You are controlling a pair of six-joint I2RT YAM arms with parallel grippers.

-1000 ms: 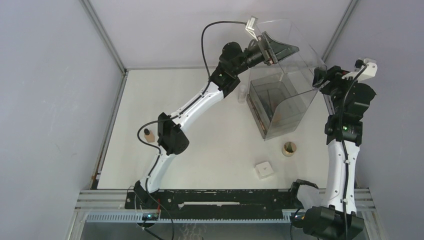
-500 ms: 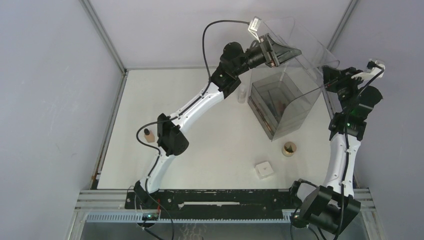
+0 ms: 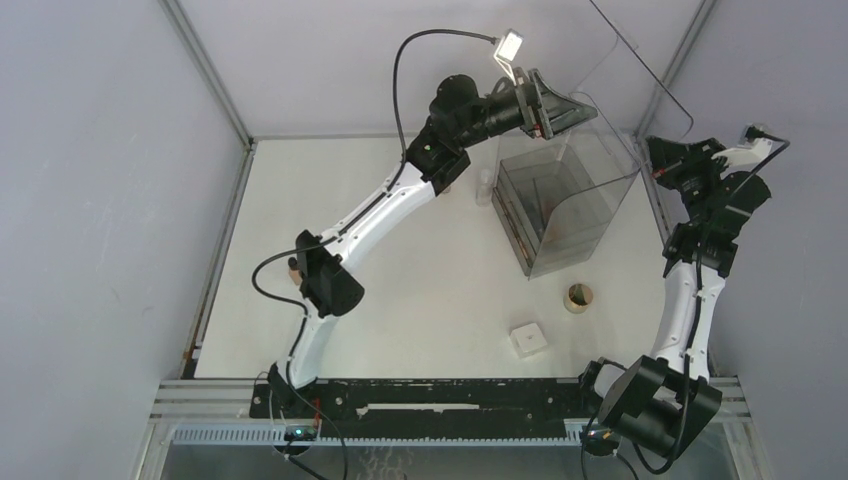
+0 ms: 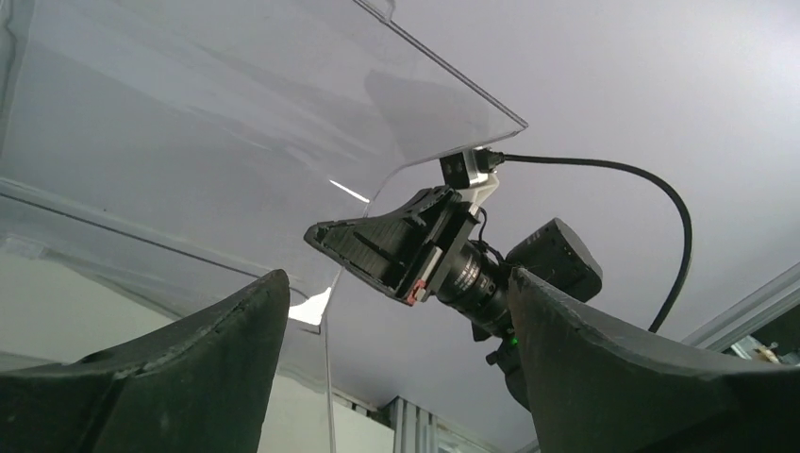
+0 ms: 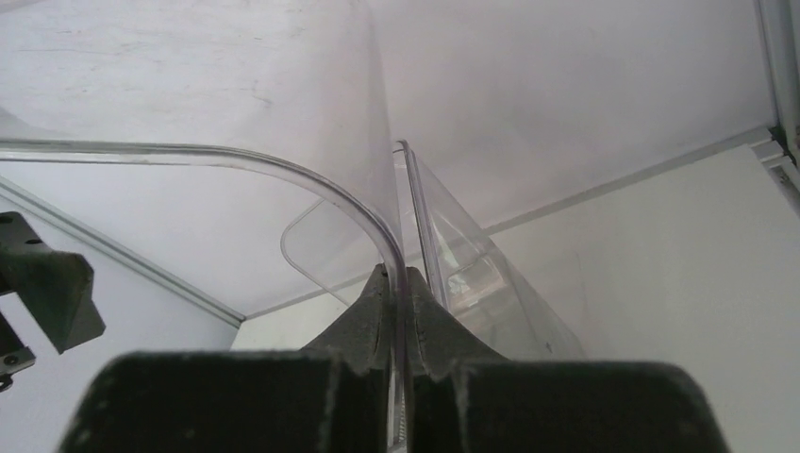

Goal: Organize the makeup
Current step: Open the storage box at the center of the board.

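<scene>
Two arms tend a clear bin: jaws of the right arm pinch its raised lid, and those of the left arm gape beside it. Makeup lies inside; a cup and box sit on the table. A slipping pinch could drop the lid and jolt the bin.

Clear bin, white box, tan cup

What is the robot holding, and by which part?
The right fingers pinch the big clear plastic bin by the thin edge of a panel, near a rounded corner. The left fingers are open, empty.
</scene>
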